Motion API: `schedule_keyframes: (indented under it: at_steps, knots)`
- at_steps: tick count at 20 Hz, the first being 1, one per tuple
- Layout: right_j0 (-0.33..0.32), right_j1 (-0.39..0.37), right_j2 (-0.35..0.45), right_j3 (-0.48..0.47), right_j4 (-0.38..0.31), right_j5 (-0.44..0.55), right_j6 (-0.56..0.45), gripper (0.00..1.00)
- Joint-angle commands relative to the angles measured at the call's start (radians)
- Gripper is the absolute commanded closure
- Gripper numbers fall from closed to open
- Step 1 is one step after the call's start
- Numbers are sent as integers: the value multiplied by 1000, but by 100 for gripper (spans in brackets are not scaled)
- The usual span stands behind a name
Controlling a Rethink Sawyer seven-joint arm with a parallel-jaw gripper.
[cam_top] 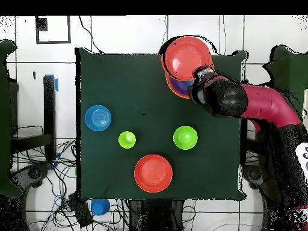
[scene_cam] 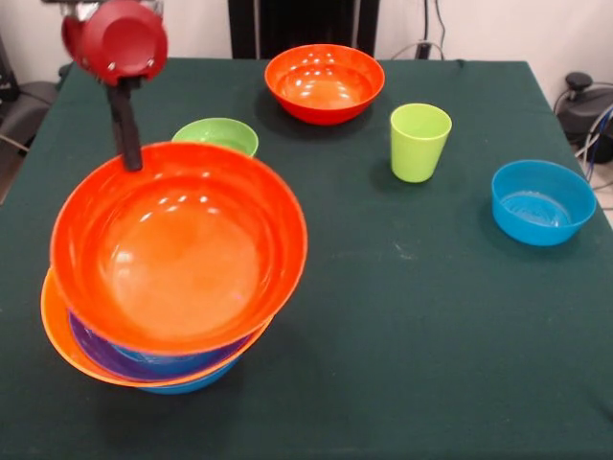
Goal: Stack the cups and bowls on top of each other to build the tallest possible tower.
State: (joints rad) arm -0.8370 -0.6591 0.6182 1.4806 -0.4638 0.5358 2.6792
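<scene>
A tower of nested bowls stands at the table's front left, with orange, purple and blue rims showing. A big orange bowl is held tilted in the air above it. My gripper is shut on this bowl's far rim, with one black finger showing. In the overhead view the gripper is at the tower. Standing loose are a lime-green cup, a small lime-green bowl, a red-orange bowl and a blue bowl.
The dark green table has its edge close to the tower. My red and black arm reaches in over the table's side. A blue round thing lies on the floor off the table among cables.
</scene>
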Motion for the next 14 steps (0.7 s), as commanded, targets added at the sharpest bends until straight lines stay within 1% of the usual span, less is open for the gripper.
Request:
schedule_keyframes:
  at_steps: [1,4,5,9,14]
  knots:
    - [-16,113,62,-1,-136,-123,-282,100]
    - [-24,132,68,12,-154,-151,-259,100]
    - [-18,129,59,25,-163,-171,-234,100]
    - [-17,146,49,40,-193,-216,-200,100]
    - [-35,168,60,47,-216,-234,-202,100]
